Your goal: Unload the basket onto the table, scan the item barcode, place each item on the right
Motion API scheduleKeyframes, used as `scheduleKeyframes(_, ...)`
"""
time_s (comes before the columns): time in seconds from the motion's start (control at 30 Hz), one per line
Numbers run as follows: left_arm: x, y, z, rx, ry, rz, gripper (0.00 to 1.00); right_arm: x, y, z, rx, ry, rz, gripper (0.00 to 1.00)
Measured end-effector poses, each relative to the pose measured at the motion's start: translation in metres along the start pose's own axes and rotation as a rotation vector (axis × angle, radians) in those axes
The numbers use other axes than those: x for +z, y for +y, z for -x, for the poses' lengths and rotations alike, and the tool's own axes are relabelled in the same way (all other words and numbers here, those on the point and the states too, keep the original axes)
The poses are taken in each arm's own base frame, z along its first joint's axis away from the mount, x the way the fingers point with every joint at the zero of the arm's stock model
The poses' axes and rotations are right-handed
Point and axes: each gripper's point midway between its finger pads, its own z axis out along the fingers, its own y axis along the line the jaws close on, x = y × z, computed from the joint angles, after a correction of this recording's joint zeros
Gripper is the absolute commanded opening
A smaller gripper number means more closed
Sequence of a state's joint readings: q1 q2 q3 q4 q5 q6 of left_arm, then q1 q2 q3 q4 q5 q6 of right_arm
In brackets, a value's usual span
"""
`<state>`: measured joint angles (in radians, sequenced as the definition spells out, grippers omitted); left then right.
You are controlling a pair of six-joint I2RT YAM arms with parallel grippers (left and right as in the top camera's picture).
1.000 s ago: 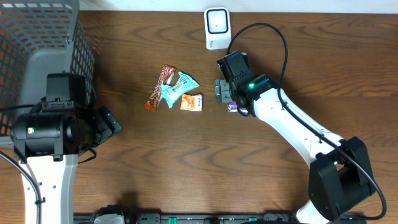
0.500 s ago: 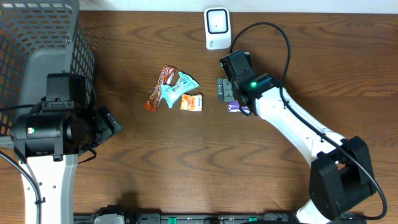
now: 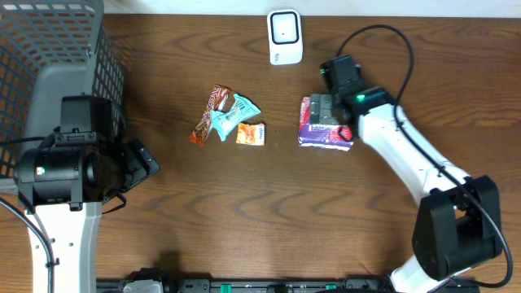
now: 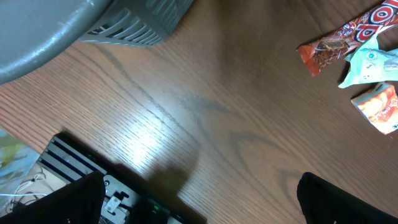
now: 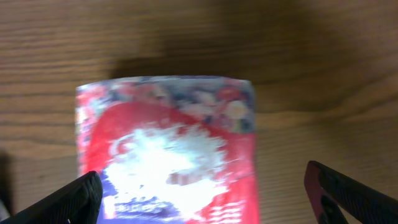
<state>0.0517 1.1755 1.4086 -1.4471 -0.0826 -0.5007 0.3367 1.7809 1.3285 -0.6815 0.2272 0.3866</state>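
The purple-and-red snack packet [image 3: 326, 134] lies flat on the wooden table [image 3: 244, 236], on the near side of the white barcode scanner [image 3: 285, 37] and a little to its right, well apart from it. The right gripper [image 3: 323, 110] hangs over the packet's end nearest the scanner. In the right wrist view its jaws are spread wide and released. The packet [image 5: 168, 149] is blurred there and sits flat on the wood between the two fingers. One dark fingertip [image 5: 62, 199] overlaps the packet's edge in that view, and the other stands clear of the opposite edge.

To the scanner's left and nearer the robot lie three small wrappers close together: a brown-red candy bar [image 3: 210, 114], a teal packet [image 3: 234, 114] lying against it, and an orange packet [image 3: 251, 134] just beside them. The left gripper [image 3: 142, 161] hovers far to the scanner's left beside a grey wire basket [image 3: 49, 49]. Its jaws are likewise parted with nothing held between them.
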Motion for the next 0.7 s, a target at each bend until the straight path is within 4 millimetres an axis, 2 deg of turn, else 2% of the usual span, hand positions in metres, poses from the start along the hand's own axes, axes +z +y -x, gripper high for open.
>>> scheduleKeyframes(0.17, 0.0, 0.0, 0.0, 0.0, 0.0, 0.0, 0.98, 0.007, -0.025, 0.004, 0.079, 0.037, 0.034, 0.98)
scheduleKeyframes(0.33, 0.0, 0.0, 0.0, 0.0, 0.0, 0.0, 0.98, 0.015, -0.043, 0.002, 0.114, 0.081, 0.11, 0.85)
scheduleKeyframes(0.53, 0.0, 0.0, 0.0, 0.0, 0.0, 0.0, 0.98, 0.03, -0.05, -0.01, 0.14, 0.106, 0.291, 0.81)
scheduleKeyframes(0.7, 0.0, 0.0, 0.0, 0.0, 0.0, 0.0, 0.98, 0.043, -0.037, -0.024, 0.147, 0.075, 0.476, 0.8)
